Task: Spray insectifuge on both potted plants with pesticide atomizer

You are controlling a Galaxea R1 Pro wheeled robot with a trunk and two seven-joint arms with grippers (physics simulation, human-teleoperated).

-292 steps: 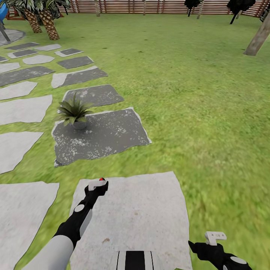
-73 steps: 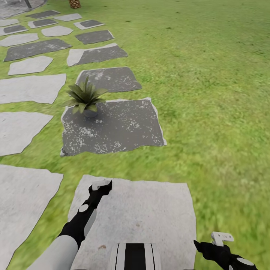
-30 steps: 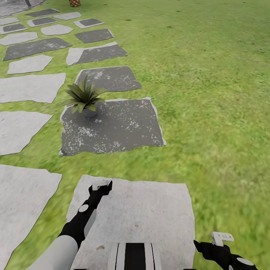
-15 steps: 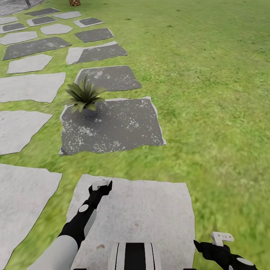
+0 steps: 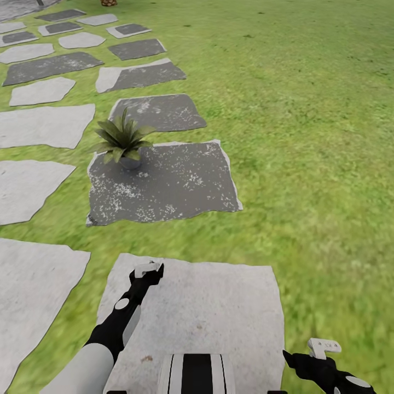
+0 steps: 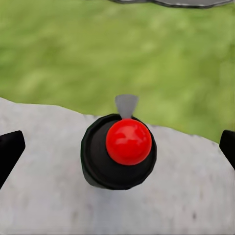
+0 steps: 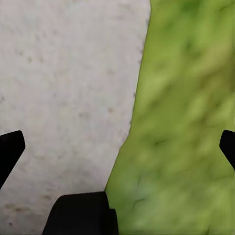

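Left of centre we see a potted plant [image 5: 122, 141] at the corner of a dark slab [image 5: 164, 183]. Our left gripper [image 5: 146, 270] hovers over a pale slab [image 5: 219, 312], open around the pesticide atomizer [image 6: 122, 149], its red top up. Our right gripper [image 5: 324, 346], low right, is probably open; its fingers are unclear.

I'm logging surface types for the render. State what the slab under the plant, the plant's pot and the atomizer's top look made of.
The dark slab looks like rough stone, matt grey with white speckles and ragged edges. The pot looks like plain grey stone or ceramic, too small to tell. The atomizer's top looks like glossy red plastic, with a soft highlight, on a dark collar.
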